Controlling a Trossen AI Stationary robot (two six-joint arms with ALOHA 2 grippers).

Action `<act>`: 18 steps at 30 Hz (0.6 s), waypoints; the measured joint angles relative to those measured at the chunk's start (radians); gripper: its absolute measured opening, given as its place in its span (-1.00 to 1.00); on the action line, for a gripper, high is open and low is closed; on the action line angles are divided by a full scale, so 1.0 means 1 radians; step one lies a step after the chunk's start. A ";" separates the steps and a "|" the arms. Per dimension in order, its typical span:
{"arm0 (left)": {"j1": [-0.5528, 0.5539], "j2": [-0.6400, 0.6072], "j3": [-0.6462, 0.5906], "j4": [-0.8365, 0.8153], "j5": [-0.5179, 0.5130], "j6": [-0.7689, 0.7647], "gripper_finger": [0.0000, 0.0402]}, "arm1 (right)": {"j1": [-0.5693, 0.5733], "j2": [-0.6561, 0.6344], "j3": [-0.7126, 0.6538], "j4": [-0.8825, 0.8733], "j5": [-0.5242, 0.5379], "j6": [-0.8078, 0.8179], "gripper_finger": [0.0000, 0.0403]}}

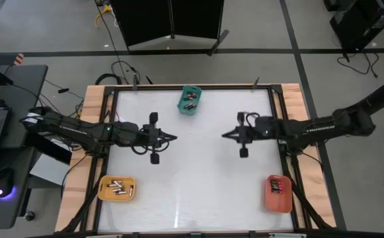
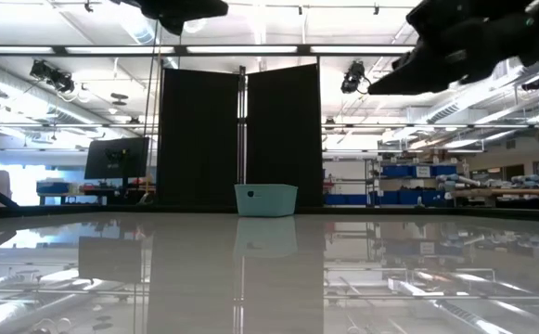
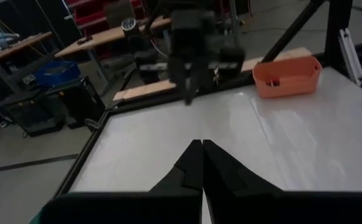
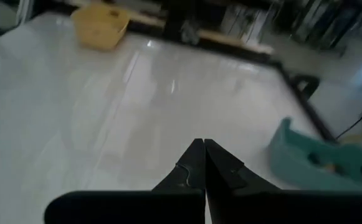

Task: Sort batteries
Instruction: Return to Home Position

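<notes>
Pulling home: left pincer (image 1: 172, 138) and right pincer (image 1: 224, 135) both shut, empty, tip facing tip above desk (image 1: 198, 192); back each straight away, clear of green tray (image 1: 181, 104) holding batteries (image 1: 190, 101) alongside.

My left arm (image 1: 79, 130) and right arm (image 1: 324, 125) are dark, slim and jointed; I see pale lettering along one right link. The left gripper (image 1: 173, 138) and right gripper (image 1: 224, 135) end in black, tapered, wedge-shaped fingers (image 3: 190, 165).
</notes>
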 joint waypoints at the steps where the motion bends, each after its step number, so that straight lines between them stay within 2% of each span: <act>1: 0.000 0.000 0.000 0.008 0.000 0.000 -0.96 | -0.029 -0.004 -0.019 0.047 -0.021 -0.017 -0.97; 5: -0.001 0.000 0.000 0.041 0.007 -0.002 -0.96 | -0.144 -0.022 -0.107 0.220 -0.126 -0.074 -0.97; 9: -0.001 -0.001 0.000 0.054 0.046 -0.003 -0.96 | -0.247 -0.063 -0.188 0.328 -0.278 -0.049 -0.97; 14: 0.000 0.002 0.000 0.084 0.052 -0.002 -0.96 | -0.301 -0.156 -0.299 0.403 -0.291 -0.038 -0.97; 18: 0.021 0.022 -0.010 0.153 0.101 0.027 -0.96 | -0.316 -0.259 -0.402 0.511 -0.265 -0.022 -0.97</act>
